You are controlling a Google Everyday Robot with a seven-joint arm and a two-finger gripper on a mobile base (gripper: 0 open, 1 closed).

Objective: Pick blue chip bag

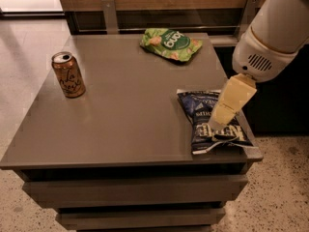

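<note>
The blue chip bag [200,111] lies flat near the front right corner of the grey table [125,115]. It is dark navy with white block lettering, and its front end lies just short of the edge. My gripper [220,116], cream-coloured, reaches down from the white arm [275,33] at the upper right. It hangs over the middle of the bag and covers part of it. I cannot tell whether it touches the bag.
A light green chip bag [170,43] lies at the back of the table. A copper-coloured drink can [68,75] stands upright at the left. A wooden bench with metal posts runs behind the table. Speckled floor lies around it.
</note>
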